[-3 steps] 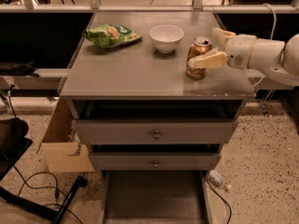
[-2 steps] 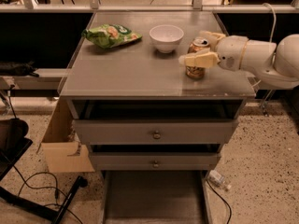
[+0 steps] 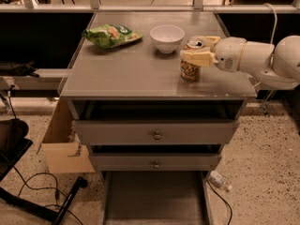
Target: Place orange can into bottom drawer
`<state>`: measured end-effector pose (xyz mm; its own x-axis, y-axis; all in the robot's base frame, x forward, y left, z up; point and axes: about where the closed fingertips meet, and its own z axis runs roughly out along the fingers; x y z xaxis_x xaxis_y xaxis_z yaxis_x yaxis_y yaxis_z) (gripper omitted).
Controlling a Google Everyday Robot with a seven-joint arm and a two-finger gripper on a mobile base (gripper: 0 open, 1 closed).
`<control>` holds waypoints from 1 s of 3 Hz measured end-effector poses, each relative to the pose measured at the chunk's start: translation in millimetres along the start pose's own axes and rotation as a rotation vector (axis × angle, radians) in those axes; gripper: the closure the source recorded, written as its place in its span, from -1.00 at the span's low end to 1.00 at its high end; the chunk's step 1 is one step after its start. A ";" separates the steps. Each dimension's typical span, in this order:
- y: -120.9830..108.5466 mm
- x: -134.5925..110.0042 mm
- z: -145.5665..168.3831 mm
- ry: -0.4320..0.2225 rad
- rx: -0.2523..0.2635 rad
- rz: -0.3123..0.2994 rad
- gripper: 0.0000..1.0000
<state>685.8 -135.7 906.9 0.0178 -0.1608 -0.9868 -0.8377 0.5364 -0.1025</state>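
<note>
Nearest me, the bottom drawer (image 3: 154, 198) stood pulled out beneath two knobbed drawers (image 3: 157, 134). Above them, towards the right front of the table (image 3: 122, 76), the orange can (image 3: 189, 71) stood upright with its long axis vertical. The gripper (image 3: 191, 47) reached in from the right, and its fingers (image 3: 197, 57) looked clamped across the can's upper half, one in front and one behind. The open drawer lay well below the can and nearer me, so I judged the move to be lift, draw forward past the table edge, then lower. Beyond stood a white bowl (image 3: 167, 37) and a green snack bag (image 3: 111, 35).
</note>
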 end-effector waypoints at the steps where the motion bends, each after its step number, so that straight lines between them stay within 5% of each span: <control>1: 0.0 -0.2 0.0 0.000 0.000 0.000 0.78; 2: -0.1 -6.2 0.6 0.004 0.001 -0.011 1.00; 3: 23.8 -22.7 -18.0 -0.003 -0.011 -0.037 1.00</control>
<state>655.6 -134.2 929.2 0.0503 -0.1778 -0.9828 -0.8424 0.5210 -0.1374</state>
